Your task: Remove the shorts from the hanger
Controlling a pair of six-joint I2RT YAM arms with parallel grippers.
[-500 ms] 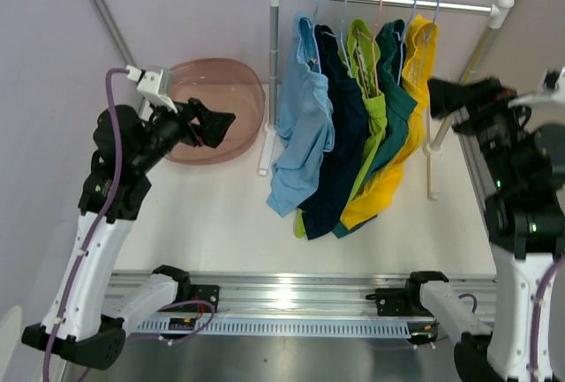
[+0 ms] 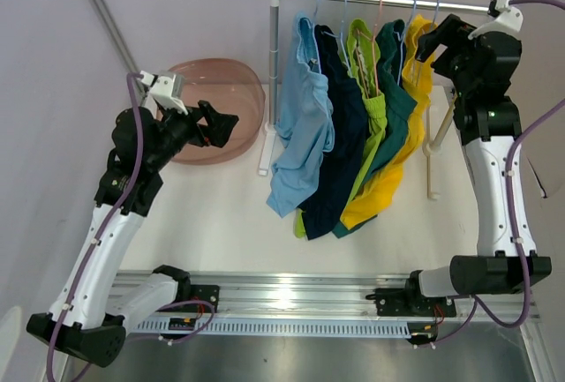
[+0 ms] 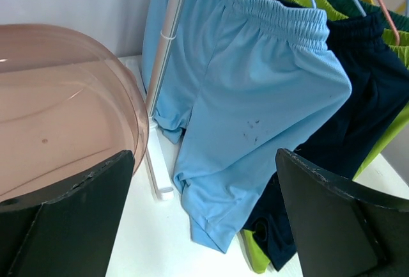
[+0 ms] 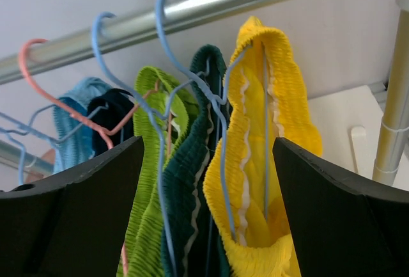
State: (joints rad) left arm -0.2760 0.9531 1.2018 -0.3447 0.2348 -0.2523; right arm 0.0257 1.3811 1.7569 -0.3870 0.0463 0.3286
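Observation:
Five shorts hang side by side on wire hangers from a metal rail (image 2: 388, 0): light blue (image 2: 300, 126), navy (image 2: 344, 135), lime green (image 2: 369, 73), dark teal (image 2: 397, 91) and yellow (image 2: 417, 82). My right gripper (image 2: 433, 42) is open and empty, high up beside the yellow shorts' waistband. In the right wrist view the yellow shorts (image 4: 275, 130) and their blue hanger lie between my open fingers, apart from them. My left gripper (image 2: 225, 126) is open and empty, left of the rack. It faces the light blue shorts (image 3: 255, 98) from a distance.
A pink translucent bowl (image 2: 216, 108) sits on the white table left of the rack, well below my left gripper; it also shows in the left wrist view (image 3: 57, 98). White rack posts stand at the left (image 2: 272, 73) and right (image 2: 437, 144).
My right arm has lowered and swung in toward the rail, bringing its gripper to the top of the yellow shorts. My left arm has barely moved. The shorts hang as before.

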